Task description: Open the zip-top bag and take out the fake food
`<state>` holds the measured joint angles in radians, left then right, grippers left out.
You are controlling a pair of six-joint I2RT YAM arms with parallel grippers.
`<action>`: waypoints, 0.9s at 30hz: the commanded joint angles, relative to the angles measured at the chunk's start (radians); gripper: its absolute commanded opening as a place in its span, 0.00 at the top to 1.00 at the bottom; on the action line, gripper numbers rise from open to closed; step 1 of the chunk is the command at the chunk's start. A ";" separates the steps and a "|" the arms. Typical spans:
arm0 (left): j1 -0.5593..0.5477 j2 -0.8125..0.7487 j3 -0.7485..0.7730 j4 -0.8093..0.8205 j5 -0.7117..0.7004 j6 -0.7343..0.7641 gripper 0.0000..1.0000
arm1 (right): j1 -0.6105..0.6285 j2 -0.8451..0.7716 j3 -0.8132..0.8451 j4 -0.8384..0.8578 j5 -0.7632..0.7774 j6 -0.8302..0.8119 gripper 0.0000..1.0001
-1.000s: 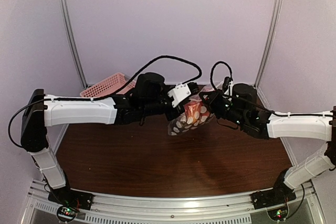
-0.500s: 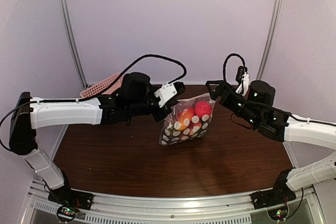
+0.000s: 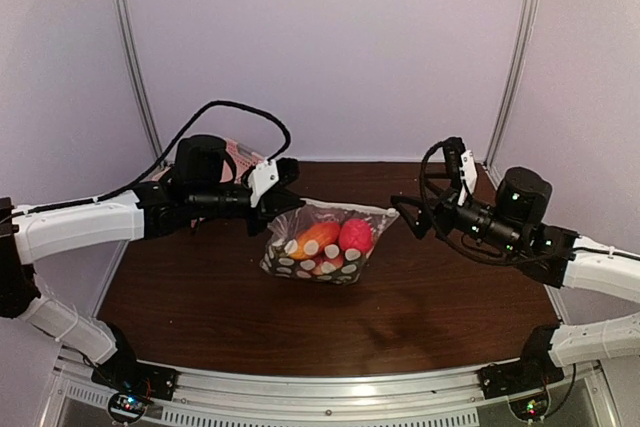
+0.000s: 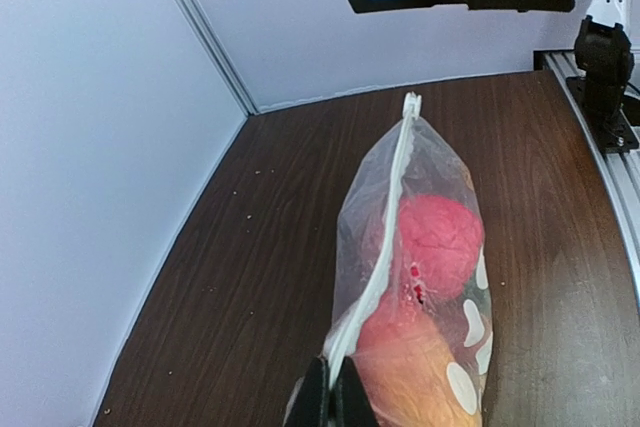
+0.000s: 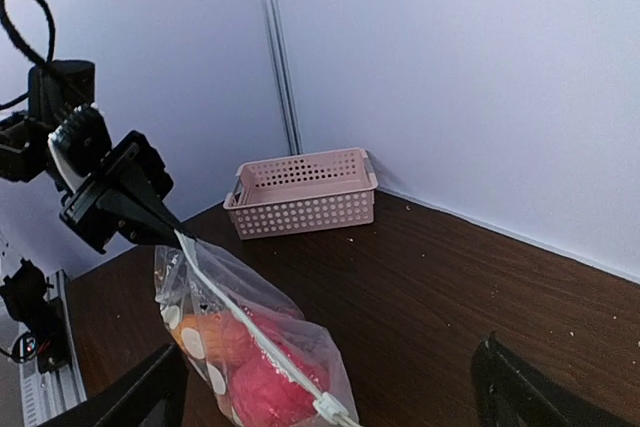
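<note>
Top external view shows us one clear, white-dotted plastic zip-top bag [image 3: 327, 247] over the dark wooden desk [image 3: 200, 297], holding three toy pieces: one red ball [image 3: 355, 235], one orange lump [image 3: 318, 240], one red-orange piece beneath them. Our left pincer [image 3: 284, 209] is clamped on its white zip strip [image 4: 385, 247]; our right pincer [image 3: 403, 215] gapes wide beside it

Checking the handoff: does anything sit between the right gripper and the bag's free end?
Nothing visible does. The right gripper is open and apart from the zip-top bag, facing its white slider across open air. The left gripper pinches the opposite end.
</note>
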<state>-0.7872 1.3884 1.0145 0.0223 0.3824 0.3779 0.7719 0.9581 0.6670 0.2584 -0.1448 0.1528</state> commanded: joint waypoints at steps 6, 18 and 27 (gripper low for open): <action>0.049 -0.081 -0.060 0.036 0.234 0.057 1.00 | -0.002 -0.066 -0.174 0.077 -0.262 -0.235 0.07; 0.059 -0.089 -0.078 0.037 0.319 0.050 1.00 | 0.012 0.064 -0.238 0.253 -0.377 -0.253 0.29; 0.073 -0.098 -0.097 0.066 0.335 0.030 1.00 | 0.028 0.124 -0.224 0.268 -0.395 -0.265 0.53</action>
<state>-0.7315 1.3182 0.9287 0.0032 0.6762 0.4267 0.7906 1.0664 0.4427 0.4950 -0.5072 -0.1066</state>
